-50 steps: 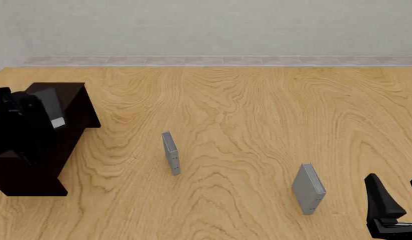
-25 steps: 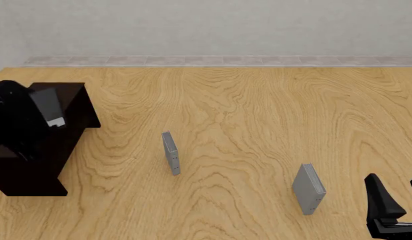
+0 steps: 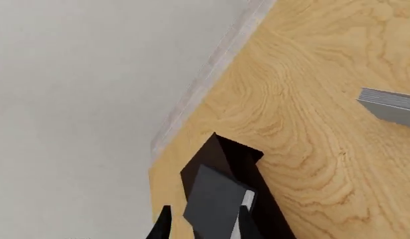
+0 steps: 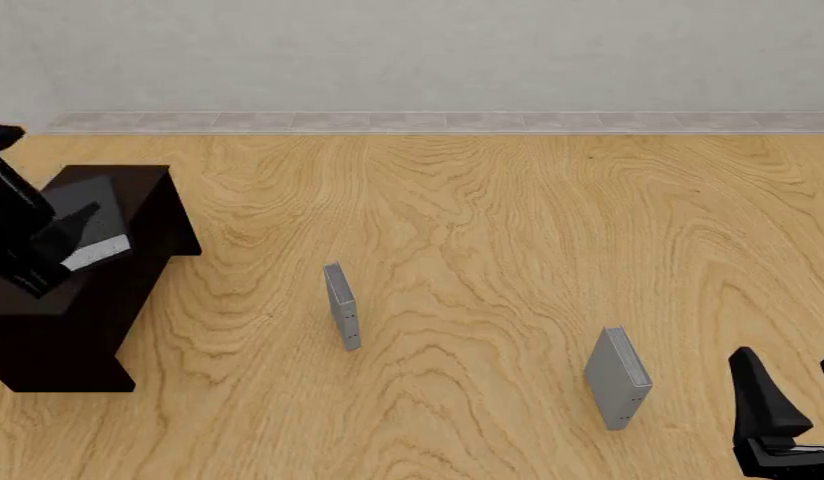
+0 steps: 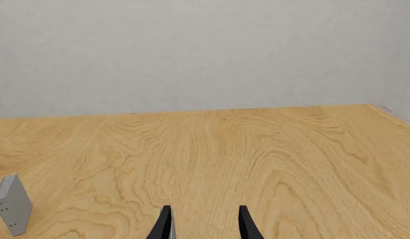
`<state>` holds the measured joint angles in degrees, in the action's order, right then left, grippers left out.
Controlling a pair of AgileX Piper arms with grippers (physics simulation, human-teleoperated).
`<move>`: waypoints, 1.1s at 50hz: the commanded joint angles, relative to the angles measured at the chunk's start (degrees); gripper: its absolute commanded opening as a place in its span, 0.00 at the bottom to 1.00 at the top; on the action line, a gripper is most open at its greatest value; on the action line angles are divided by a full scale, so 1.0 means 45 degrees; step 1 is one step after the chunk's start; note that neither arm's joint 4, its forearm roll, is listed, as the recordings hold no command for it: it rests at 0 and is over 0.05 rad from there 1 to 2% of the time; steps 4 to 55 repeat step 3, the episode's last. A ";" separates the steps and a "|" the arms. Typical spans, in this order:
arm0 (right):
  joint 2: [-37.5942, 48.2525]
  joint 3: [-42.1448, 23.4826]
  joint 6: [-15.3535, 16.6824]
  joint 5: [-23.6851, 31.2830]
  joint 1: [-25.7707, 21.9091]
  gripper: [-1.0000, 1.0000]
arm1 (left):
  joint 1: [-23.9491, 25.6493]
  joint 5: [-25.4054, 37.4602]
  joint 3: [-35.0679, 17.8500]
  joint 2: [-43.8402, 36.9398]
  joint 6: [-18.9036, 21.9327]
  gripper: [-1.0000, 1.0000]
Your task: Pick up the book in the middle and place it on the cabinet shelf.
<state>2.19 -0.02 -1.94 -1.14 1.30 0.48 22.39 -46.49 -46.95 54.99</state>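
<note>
The thick dark grey hardcover book [image 4: 89, 222] lies flat on the low dark brown cabinet's [image 4: 79, 330] top at far left, my left gripper [image 3: 201, 226] spread either side without pinching. If I drag a finger withdrawing, it could slide off. My arm hides its left part. My right gripper [image 5: 203, 224] hangs apart, unladen, near right.

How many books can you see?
3: one dark book lying on the cabinet at the left, one grey book standing mid-table, another grey book standing toward the right. None seem hidden.
</note>
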 commanded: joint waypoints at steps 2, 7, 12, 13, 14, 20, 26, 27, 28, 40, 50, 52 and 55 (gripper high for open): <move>-0.0010 0.0000 0.0014 0.0007 0.0014 1.00 | 0.0285 0.0423 -0.1058 0.0535 -0.2552 1.00; 0.0002 0.0000 0.0024 0.0000 0.0010 1.00 | 0.0161 0.0425 -0.1032 0.0550 -0.2809 1.00; 0.0002 0.0000 0.0024 0.0000 0.0010 1.00 | 0.0161 0.0425 -0.1032 0.0550 -0.2809 1.00; 0.0002 0.0000 0.0024 0.0000 0.0010 1.00 | 0.0161 0.0425 -0.1032 0.0550 -0.2809 1.00; 0.0002 0.0000 0.0024 0.0000 0.0010 1.00 | 0.0161 0.0425 -0.1032 0.0550 -0.2809 1.00; 0.0002 0.0000 0.0024 0.0000 0.0010 1.00 | 0.0161 0.0425 -0.1032 0.0550 -0.2809 1.00; 0.0002 0.0000 0.0024 0.0000 0.0010 1.00 | 0.0161 0.0425 -0.1032 0.0550 -0.2809 1.00; 0.0002 0.0000 0.0024 0.0000 0.0010 1.00 | 0.0161 0.0425 -0.1032 0.0550 -0.2809 1.00; 0.0002 0.0000 0.0024 0.0000 0.0010 1.00 | 0.0161 0.0425 -0.1032 0.0550 -0.2809 1.00; 0.0002 0.0000 0.0024 0.0000 0.0010 1.00 | 0.0161 0.0425 -0.1032 0.0550 -0.2809 1.00; 0.0002 0.0000 0.0024 0.0000 0.0010 1.00 | 0.0161 0.0425 -0.1032 0.0550 -0.2809 1.00; 0.0002 0.0000 0.0024 0.0000 0.0010 1.00 | 0.0161 0.0425 -0.1032 0.0550 -0.2809 1.00; 0.0002 0.0000 0.0024 0.0000 0.0010 1.00 | 0.0161 0.0425 -0.1032 0.0550 -0.2809 1.00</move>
